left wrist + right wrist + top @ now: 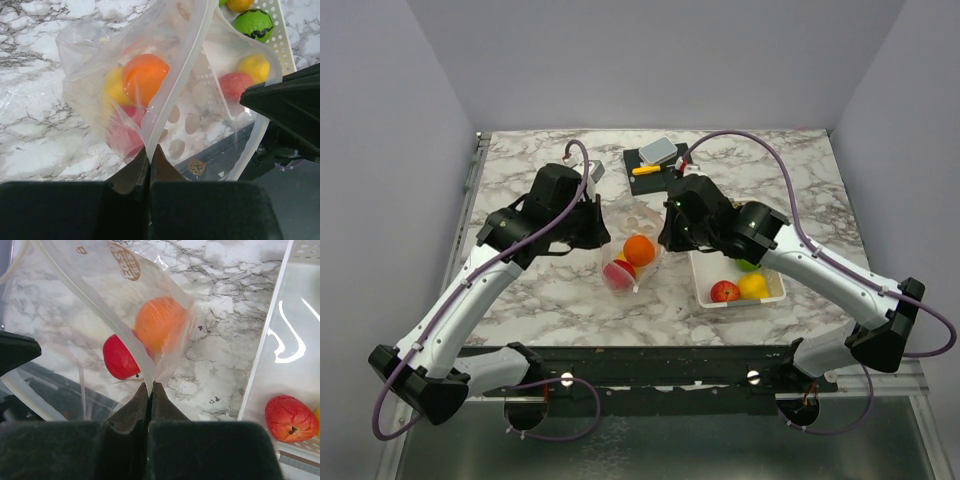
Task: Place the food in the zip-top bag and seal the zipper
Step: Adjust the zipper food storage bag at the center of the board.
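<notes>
The clear zip-top bag (pixel 632 228) hangs over the table's middle between my two grippers. An orange fruit (pixel 639 249) and a red one (pixel 618 272) lie in it, and the left wrist view also shows a yellow one (pixel 114 86) there. My left gripper (pixel 149 152) is shut on the pale zipper strip (pixel 175 95) at the bag's left side. My right gripper (pixel 151 386) is shut on the zipper strip (pixel 110 322) at the other side. The mouth gapes between the two grips. More food lies in the basket: red (pixel 725 291), yellow (pixel 753 286), green (pixel 748 265).
The white slatted basket (pixel 700 280) stands right of the bag, under my right arm. A black board (pixel 638 160) with a yellow-handled knife (pixel 646 170) and a grey block (pixel 658 150) lies at the back. Grey walls close in the marble table.
</notes>
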`<action>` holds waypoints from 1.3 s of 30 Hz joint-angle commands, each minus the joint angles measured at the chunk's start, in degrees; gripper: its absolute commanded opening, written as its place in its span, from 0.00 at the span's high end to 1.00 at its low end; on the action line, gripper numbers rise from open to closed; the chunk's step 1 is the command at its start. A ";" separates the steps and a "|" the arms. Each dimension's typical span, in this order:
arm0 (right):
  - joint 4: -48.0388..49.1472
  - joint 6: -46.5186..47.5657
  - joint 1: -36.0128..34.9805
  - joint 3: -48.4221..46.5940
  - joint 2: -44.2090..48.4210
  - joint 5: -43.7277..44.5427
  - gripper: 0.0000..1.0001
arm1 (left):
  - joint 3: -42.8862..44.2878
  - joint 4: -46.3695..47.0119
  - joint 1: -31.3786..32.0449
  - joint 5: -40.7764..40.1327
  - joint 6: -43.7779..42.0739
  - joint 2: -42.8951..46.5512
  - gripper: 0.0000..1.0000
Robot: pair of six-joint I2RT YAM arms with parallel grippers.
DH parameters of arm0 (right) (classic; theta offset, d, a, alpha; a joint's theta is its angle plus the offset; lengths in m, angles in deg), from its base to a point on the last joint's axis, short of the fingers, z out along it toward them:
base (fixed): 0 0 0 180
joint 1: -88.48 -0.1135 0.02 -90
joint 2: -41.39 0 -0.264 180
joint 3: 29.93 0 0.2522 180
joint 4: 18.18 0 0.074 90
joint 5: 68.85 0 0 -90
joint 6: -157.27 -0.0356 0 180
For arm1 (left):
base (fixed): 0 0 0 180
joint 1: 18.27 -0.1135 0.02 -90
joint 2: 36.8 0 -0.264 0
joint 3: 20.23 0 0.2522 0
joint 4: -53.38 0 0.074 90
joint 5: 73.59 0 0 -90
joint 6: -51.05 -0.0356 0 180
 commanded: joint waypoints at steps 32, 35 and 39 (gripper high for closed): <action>-10.12 3.97 2.49 -16.89 -3.65 -2.20 0.99 | 13.50 -1.07 0.18 3.09 4.37 -1.27 1.00; -11.00 4.24 2.49 -18.30 -4.34 -3.70 0.99 | 13.83 -1.38 0.21 3.28 4.70 -1.02 1.00; -11.78 4.85 2.49 -18.89 -5.24 -5.10 0.99 | 12.68 -1.62 0.17 3.67 4.73 -0.90 1.00</action>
